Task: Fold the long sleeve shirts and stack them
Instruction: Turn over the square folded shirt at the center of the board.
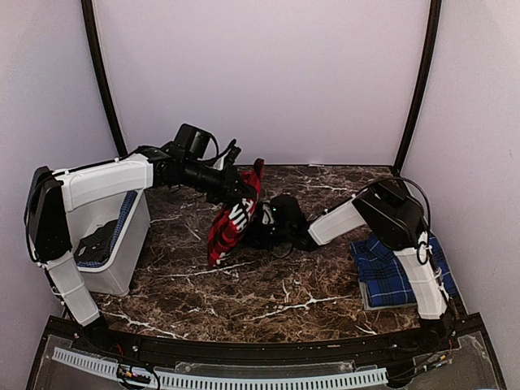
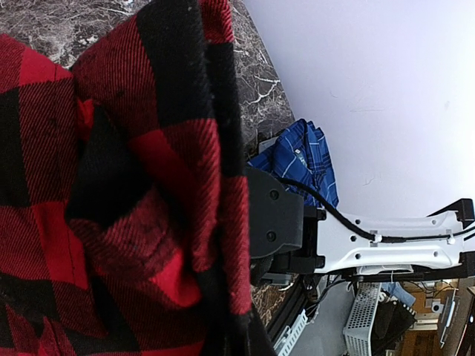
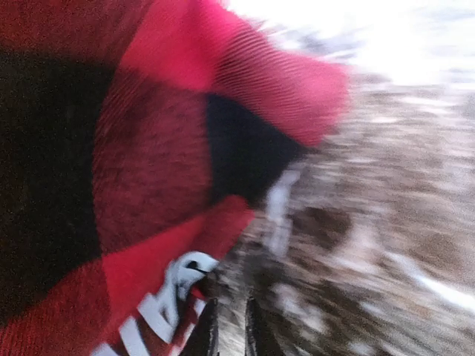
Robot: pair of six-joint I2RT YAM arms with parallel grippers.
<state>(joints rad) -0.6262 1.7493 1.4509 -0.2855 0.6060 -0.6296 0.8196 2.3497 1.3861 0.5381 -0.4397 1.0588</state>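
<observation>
top cam: left hand [image 1: 249,185] is pinching the red-and-black shirt [image 1: 230,226], which is hanging mid-desk [image 1: 268,296]; right hand [image 1: 275,218] is sitting against its 3 o'clock side; blue plaid shirt [image 1: 388,275] is lying at 4 o'clock | left wrist: red checks are filling 9 o'clock | right wrist: blurry, fingers [image 3: 206,335] are sitting nearly pressed together, can't tell if they're catching cloth
</observation>
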